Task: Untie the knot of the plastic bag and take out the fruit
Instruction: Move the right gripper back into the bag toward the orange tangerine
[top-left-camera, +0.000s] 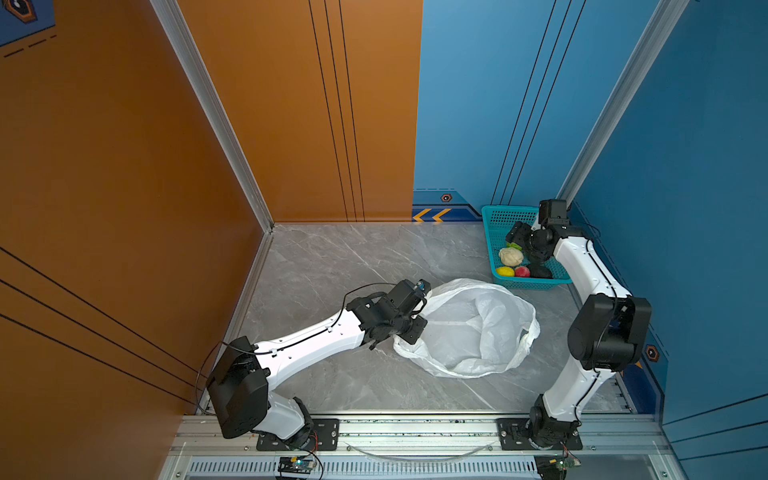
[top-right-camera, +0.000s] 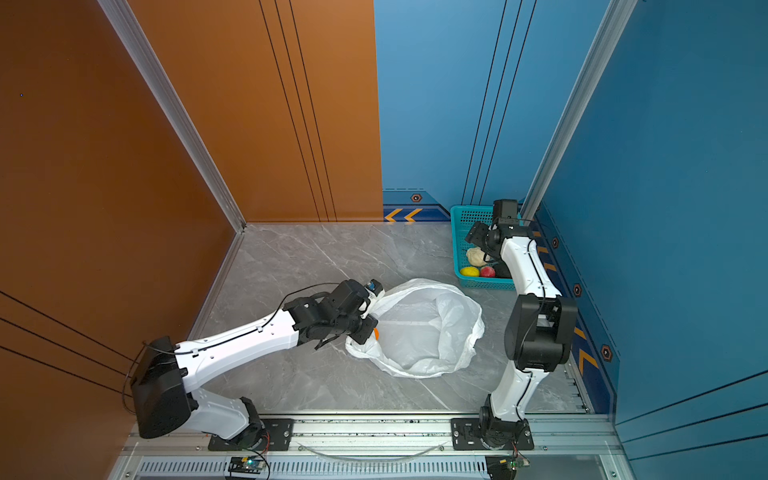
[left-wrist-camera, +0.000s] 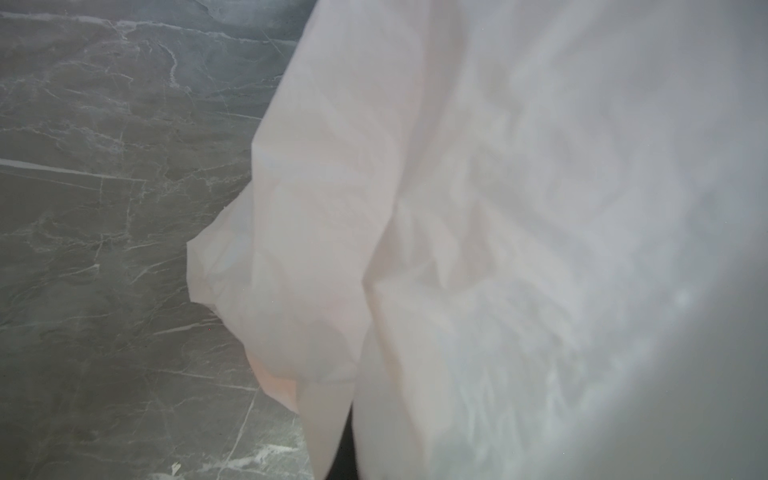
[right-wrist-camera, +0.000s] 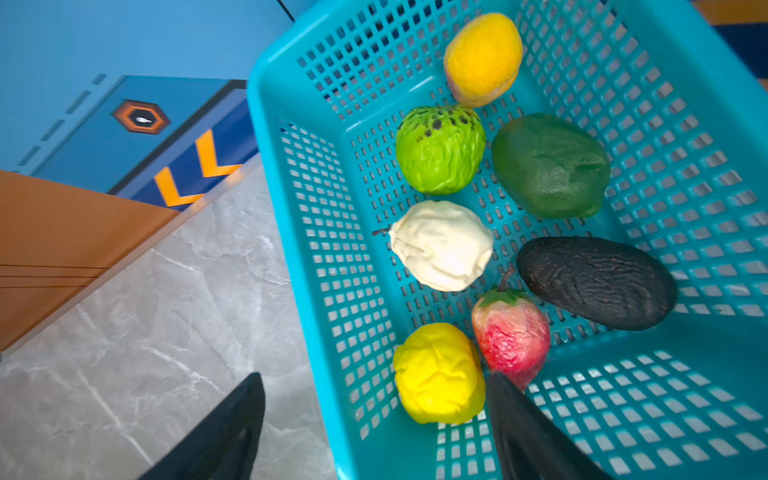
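Note:
The plastic bag (top-left-camera: 469, 332) (top-right-camera: 419, 328) lies slack on the grey floor with its mouth wide open; the knot does not show. My left gripper (top-left-camera: 415, 328) (top-right-camera: 368, 332) is shut on the bag's left rim, and the white plastic (left-wrist-camera: 457, 208) hides its fingers in the left wrist view. A small orange patch (top-right-camera: 376, 333) peeks out beside that grip. My right gripper (right-wrist-camera: 374, 376) (top-left-camera: 513, 239) hangs open and holds nothing, above the left wall of the teal basket (right-wrist-camera: 299, 208). Fruit lies in the basket: lemon (right-wrist-camera: 438, 374), red one (right-wrist-camera: 511, 332), cream one (right-wrist-camera: 442, 245), avocado (right-wrist-camera: 596, 282), green mango (right-wrist-camera: 550, 166).
The basket (top-left-camera: 498, 220) (top-right-camera: 461, 232) stands in the back right corner against the blue wall, and also holds a bright green knobbly fruit (right-wrist-camera: 440, 149) and an orange-yellow one (right-wrist-camera: 482, 58). An orange wall bounds the left. Metal rails run along the front edge.

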